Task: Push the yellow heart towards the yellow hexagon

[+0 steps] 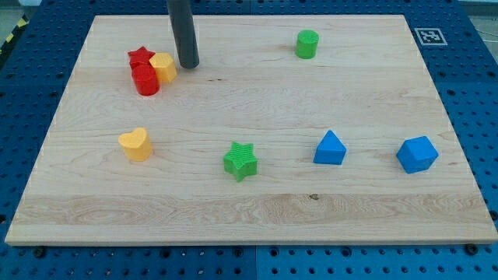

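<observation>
The yellow heart (136,145) lies at the view's left, below the middle of the board. The yellow hexagon (163,68) sits near the view's top left, touching a red star (140,57) and a red cylinder (145,80) on its left. My tip (187,64) stands on the board just right of the yellow hexagon, close to it, and well above and right of the yellow heart.
A green cylinder (307,43) stands at the view's top, right of centre. A green star (241,160) lies low in the middle. A blue triangular block (330,148) and a blue cube-like block (416,154) lie at the lower right. The wooden board (249,210) ends on blue pegboard.
</observation>
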{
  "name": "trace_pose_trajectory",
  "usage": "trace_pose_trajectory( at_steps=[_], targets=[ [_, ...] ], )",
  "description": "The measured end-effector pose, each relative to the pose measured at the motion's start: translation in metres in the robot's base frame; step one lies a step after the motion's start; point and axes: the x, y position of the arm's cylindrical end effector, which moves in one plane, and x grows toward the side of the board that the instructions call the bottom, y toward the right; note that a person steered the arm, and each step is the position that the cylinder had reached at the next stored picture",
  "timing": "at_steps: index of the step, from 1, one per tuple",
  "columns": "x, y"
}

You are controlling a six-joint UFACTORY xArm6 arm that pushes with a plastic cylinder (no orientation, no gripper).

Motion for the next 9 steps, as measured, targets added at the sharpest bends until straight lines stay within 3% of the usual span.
trace_pose_trajectory(
  at_steps=[2,3,5,6,8,9],
  targets=[
    [0.0,0.049],
    [0.021,0.057],
    [0.09,0.039],
    [0.104,0.036],
    [0.104,0.031],
    [0.103,-0.008]
  ],
)
